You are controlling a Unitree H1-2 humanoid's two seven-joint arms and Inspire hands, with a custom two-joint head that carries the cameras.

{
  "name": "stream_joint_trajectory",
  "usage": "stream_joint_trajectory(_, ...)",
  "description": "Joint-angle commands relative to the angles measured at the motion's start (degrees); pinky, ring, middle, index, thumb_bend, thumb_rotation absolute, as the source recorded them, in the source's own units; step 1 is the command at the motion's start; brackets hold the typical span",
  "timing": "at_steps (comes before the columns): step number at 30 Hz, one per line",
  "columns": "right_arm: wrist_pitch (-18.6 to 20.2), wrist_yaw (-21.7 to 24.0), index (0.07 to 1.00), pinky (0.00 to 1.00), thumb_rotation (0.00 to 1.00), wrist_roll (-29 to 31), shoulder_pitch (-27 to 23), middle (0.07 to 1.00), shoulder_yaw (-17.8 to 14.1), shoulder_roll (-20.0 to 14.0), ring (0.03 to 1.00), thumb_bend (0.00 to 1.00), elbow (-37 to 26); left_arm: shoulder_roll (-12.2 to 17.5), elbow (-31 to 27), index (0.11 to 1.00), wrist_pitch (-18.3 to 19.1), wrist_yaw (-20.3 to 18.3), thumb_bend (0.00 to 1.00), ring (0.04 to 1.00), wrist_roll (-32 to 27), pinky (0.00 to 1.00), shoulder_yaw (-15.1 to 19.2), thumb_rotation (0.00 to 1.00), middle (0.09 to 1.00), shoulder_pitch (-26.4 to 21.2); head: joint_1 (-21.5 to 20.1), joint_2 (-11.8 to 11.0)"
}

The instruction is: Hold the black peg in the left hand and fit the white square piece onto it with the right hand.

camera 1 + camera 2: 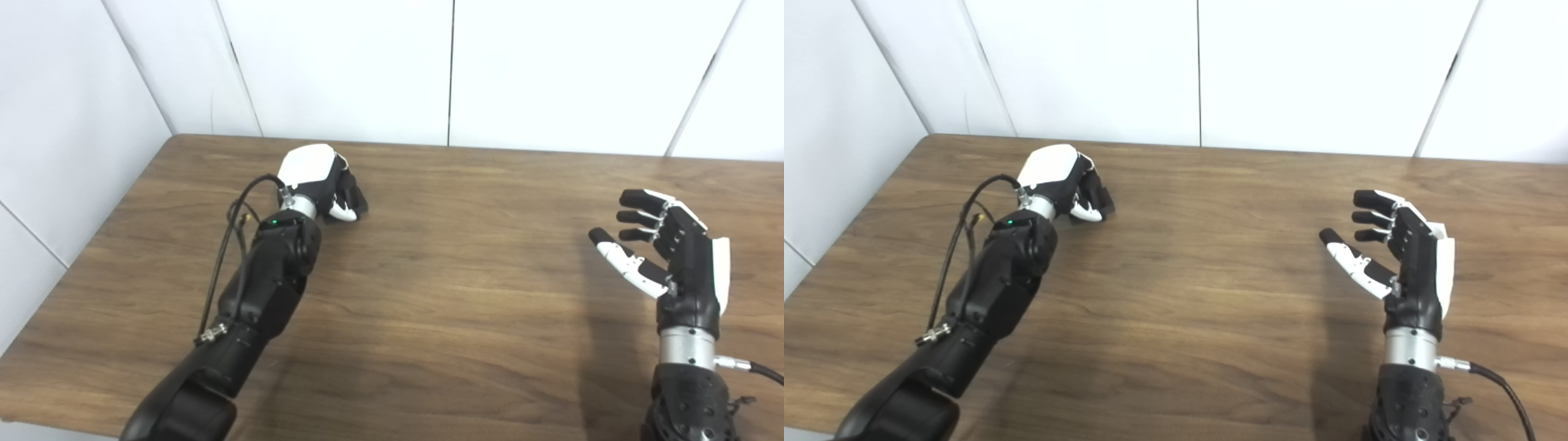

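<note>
Surface: my wood-grain surface [465, 294] runs wide, bare between my arms.
Room: white wall panels [343, 67] stand behind and along the left.
Edges: the far edge meets the wall; the left edge slants toward me beside my left arm.
Left robot hand [321, 180]: far left, knuckles up, fingers curled down tight against the surface; I cannot tell whether anything is under them.
Right robot hand [664, 251]: near right, raised, palm facing left, fingers spread, holding nothing.
Black peg, white piece: not visible to me.
</note>
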Motion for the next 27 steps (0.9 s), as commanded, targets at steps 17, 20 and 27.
stream_joint_trajectory(17, -0.17, 0.30, 0.642, 0.58, 0.07, -0.02, -3.04, 0.684, -0.09, -0.13, 0.660, 0.65, -2.19, 3.03, 1.13, 0.488, -15.79, 3.50, 0.52, 0.835, -11.61, 0.74, -3.76, 0.06, 0.818, 1.56, -0.62, 0.12)
stream_joint_trajectory(20, -0.10, 0.20, 0.645, 0.55, 0.06, -0.40, -3.02, 0.684, 0.04, -0.03, 0.647, 0.64, -2.42, 2.75, 1.03, 0.487, -17.71, 4.10, 0.52, 0.837, -12.79, 0.75, -4.02, 0.06, 0.815, 2.16, -1.04, 0.20)
stream_joint_trajectory(27, 0.26, -0.07, 0.642, 0.59, 0.04, -0.64, -3.12, 0.682, -0.15, 0.12, 0.674, 0.65, -2.79, 1.84, 0.21, 0.486, -20.34, 4.77, 0.53, 0.832, -14.98, 0.73, -4.57, 0.06, 0.811, 3.67, -1.88, 0.31)
